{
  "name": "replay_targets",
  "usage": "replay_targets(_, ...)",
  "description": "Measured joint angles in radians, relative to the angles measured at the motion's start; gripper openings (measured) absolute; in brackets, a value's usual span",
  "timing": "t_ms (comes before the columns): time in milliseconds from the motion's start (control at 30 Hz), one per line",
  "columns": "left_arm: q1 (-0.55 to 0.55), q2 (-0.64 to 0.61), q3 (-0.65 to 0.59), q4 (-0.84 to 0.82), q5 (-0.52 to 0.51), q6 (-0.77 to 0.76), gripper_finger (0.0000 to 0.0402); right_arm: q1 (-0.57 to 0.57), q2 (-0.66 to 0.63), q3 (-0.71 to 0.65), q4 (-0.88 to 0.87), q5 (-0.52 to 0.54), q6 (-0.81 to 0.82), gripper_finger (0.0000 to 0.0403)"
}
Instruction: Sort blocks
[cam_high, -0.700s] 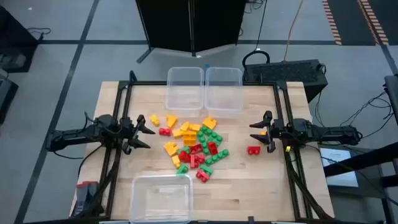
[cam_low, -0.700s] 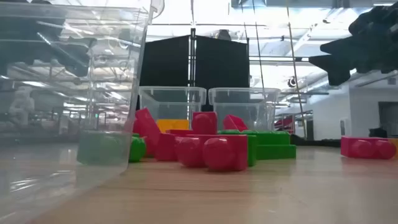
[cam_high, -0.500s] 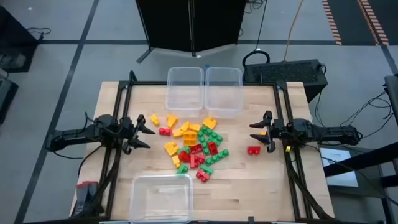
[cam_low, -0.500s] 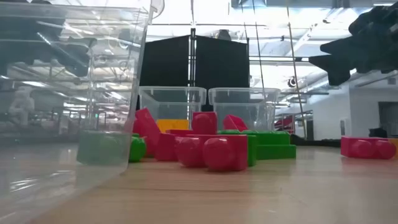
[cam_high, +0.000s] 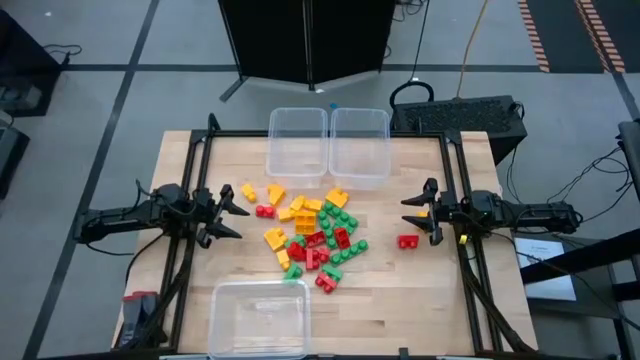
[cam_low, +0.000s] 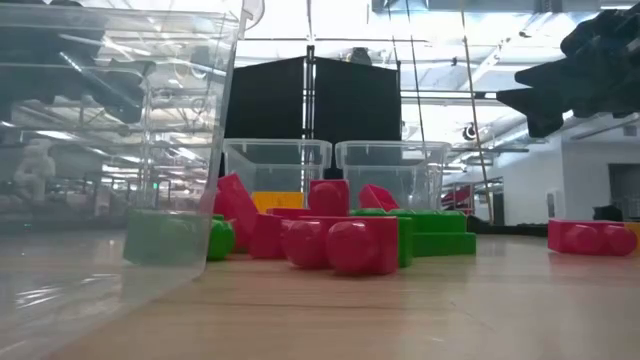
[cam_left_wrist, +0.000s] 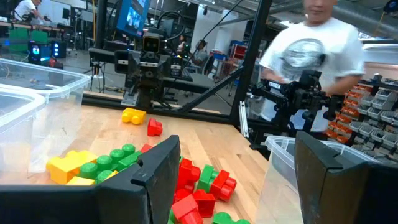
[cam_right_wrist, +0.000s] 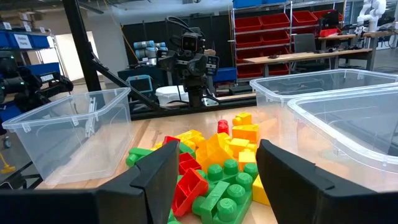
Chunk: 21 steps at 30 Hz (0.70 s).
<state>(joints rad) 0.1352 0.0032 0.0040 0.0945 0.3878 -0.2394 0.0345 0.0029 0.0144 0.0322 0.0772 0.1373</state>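
Note:
A heap of red, green and yellow-orange blocks (cam_high: 315, 235) lies on the wooden table's middle, also seen as blocks (cam_right_wrist: 214, 168) in the right wrist view and blocks (cam_low: 340, 235) in the low view. A lone red block (cam_high: 407, 241) and a yellow one (cam_high: 422, 212) lie near my right gripper (cam_high: 412, 212), which hovers open at the right edge. My left gripper (cam_high: 237, 213) hovers open at the left edge, near a yellow block (cam_high: 249, 192) and a red one (cam_high: 264, 211). Neither gripper touches anything.
Two clear tubs (cam_high: 298, 140) (cam_high: 359, 145) stand side by side at the far edge; a third tub (cam_high: 258, 318) sits at the near edge. Black frame rails (cam_high: 196, 160) run along both table sides. A person (cam_left_wrist: 314, 56) stands beyond the table in the left wrist view.

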Motion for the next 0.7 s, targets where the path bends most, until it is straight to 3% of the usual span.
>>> replay_targets(700, 0.000, 0.000, 0.000, 0.000, 0.000, 0.000, 0.0210, 0.000, 0.000, -0.001, 0.010, 0.007, 0.001, 0.0208)
